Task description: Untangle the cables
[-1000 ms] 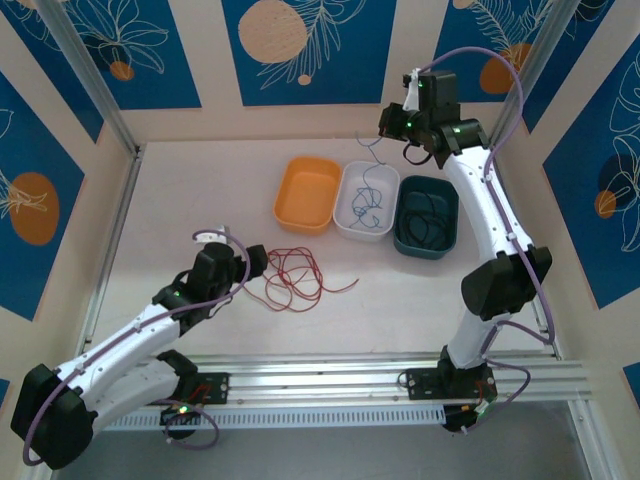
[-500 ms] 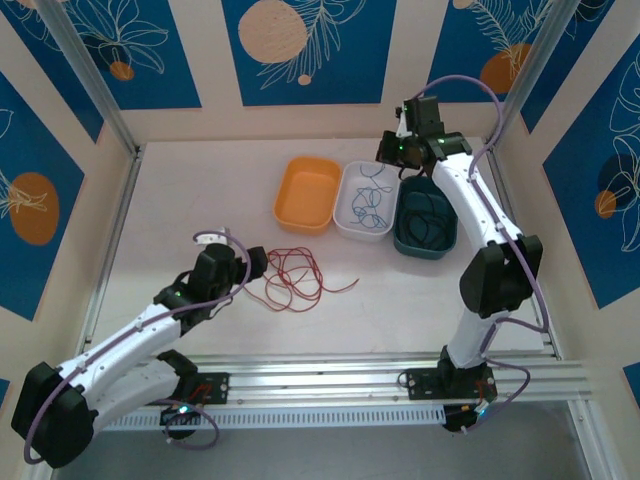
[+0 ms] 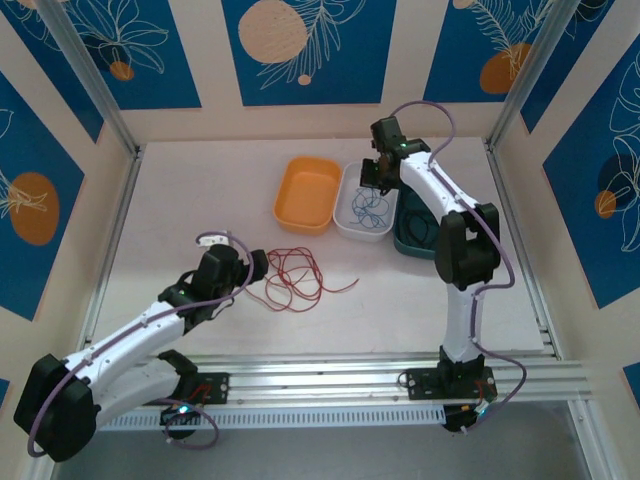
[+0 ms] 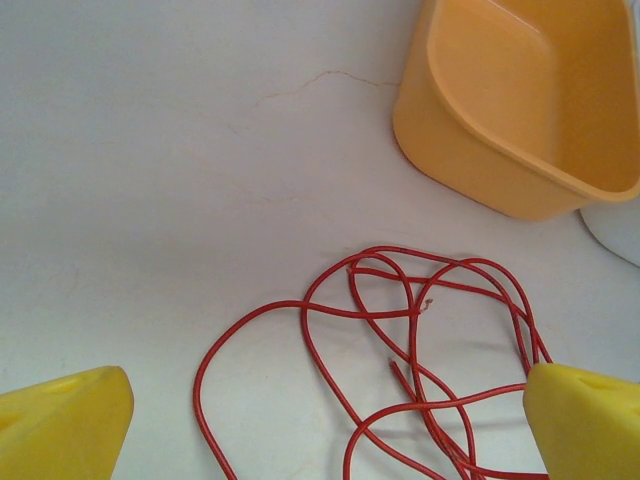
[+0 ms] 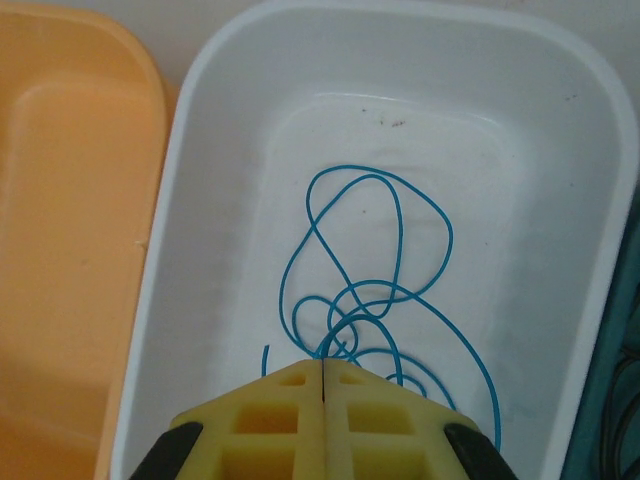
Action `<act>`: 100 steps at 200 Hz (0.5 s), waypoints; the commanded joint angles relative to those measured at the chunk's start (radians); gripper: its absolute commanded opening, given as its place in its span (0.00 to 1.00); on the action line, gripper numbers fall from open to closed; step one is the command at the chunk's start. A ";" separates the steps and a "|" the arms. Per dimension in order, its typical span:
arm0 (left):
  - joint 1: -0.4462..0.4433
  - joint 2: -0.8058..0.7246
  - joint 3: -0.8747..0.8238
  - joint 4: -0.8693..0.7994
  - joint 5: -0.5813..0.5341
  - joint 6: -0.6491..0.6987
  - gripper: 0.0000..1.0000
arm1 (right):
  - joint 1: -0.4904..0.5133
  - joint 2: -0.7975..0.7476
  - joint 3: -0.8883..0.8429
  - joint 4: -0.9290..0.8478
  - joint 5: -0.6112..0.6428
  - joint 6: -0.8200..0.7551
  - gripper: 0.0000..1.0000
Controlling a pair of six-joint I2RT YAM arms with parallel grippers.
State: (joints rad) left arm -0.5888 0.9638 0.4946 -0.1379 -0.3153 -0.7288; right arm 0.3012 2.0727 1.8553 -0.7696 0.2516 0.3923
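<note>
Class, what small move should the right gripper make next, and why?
Probably open the right gripper and let go: it looks shut on the blue cable, which already lies coiled inside the white bin.

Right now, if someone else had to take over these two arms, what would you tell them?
Left gripper: open, low over the red cable, which lies loose on the table.
Right gripper: shut, apparently on the blue cable, over the white bin.
Done: blue cable mostly coiled in the white bin, apart from the red.
To do: release blue; red probably goes to the empty orange bin.
</note>
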 commanded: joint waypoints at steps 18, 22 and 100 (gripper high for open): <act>0.009 0.004 -0.013 0.009 0.005 -0.014 1.00 | 0.004 0.048 0.085 -0.049 0.042 -0.034 0.15; 0.010 0.004 -0.014 0.009 0.004 -0.014 1.00 | 0.003 0.050 0.089 -0.052 0.044 -0.035 0.18; 0.010 0.002 -0.012 0.007 -0.001 -0.039 1.00 | 0.003 -0.014 0.094 -0.074 0.059 -0.054 0.45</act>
State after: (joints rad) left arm -0.5888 0.9665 0.4904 -0.1360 -0.3153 -0.7441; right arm 0.3019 2.1136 1.9308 -0.8158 0.3035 0.3485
